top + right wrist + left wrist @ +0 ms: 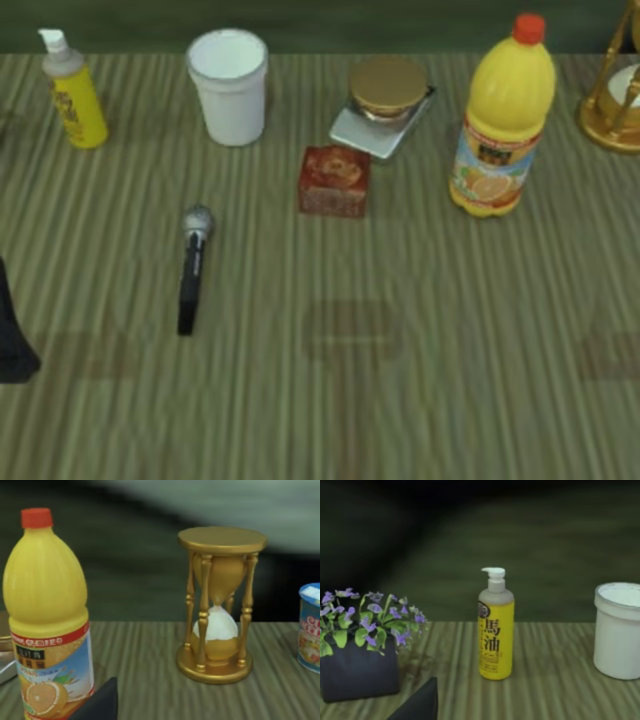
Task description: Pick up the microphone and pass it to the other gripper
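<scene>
Left gripper [14, 345] shows only as a dark shape at the left edge of the striped wooden worktop [450, 330]; whether it is parted or closed cannot be told. The right gripper is out of the top view. A small microphone with silver mesh head and slim black handle [191, 268] lies flat left of centre, untouched, nearer than the white plastic cup [229, 86] and right of the yellow pump bottle [72, 93].

Left tool [12, 335]: black, bulky; dark angular finger tip [420, 705] visible.
</scene>
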`<action>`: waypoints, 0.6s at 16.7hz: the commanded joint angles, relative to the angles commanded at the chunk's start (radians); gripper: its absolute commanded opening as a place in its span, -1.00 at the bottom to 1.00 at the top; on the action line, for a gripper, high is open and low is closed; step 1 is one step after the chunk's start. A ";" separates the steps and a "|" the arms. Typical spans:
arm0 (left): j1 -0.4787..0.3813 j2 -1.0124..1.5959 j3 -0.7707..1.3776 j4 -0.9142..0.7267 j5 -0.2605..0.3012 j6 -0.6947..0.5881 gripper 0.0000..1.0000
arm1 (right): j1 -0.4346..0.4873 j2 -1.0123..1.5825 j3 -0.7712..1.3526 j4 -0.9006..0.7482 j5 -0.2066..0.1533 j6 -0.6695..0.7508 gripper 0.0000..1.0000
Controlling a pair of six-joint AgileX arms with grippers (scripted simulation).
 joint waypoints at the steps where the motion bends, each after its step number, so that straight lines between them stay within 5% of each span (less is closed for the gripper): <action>1: 0.000 0.000 0.000 0.000 0.000 0.000 1.00 | 0.000 0.000 0.000 0.000 0.000 0.000 1.00; 10: -0.075 0.376 0.294 -0.215 -0.004 -0.053 1.00 | 0.000 0.000 0.000 0.000 0.000 0.000 1.00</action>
